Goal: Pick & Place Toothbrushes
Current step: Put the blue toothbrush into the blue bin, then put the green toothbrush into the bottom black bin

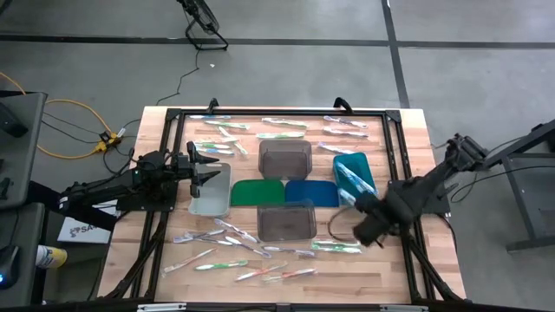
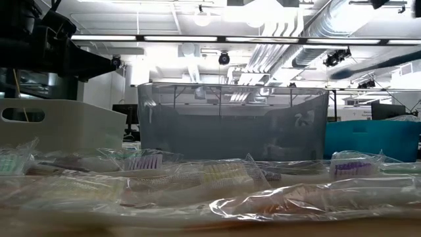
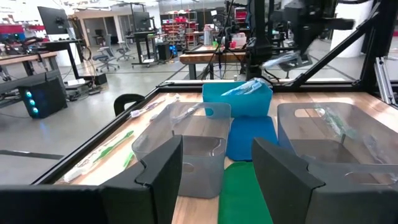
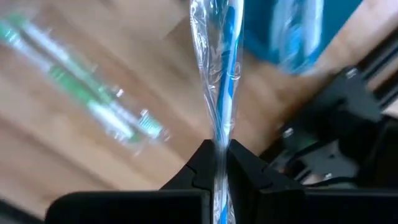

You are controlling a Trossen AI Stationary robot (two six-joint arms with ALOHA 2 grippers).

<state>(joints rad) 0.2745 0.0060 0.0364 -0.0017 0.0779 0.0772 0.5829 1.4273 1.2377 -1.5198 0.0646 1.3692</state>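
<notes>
A wrapped blue toothbrush (image 4: 222, 93) is pinched in the right hand (image 4: 217, 163), held above the bench (image 1: 416, 165) just beside the teal bin (image 1: 355, 173), which already holds wrapped brushes. Loose toothbrushes (image 1: 251, 251) lie scattered along the bench's near and far edges, around two grey bins (image 1: 284, 158) and green and blue mats (image 1: 258, 192). The left hand (image 3: 214, 171) waits with fingers apart by the clear bin (image 1: 211, 192).

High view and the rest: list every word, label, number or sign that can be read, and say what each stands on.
None can be read for certain.
White paper sheet below the left arm, at the wooden table's left edge: dark print, too small to read.
Clear plastic toothbrush wrappers: no readable print.
Grey, white and teal plastic bins: no labels visible.
Signs in the room behind: blurred.
</notes>
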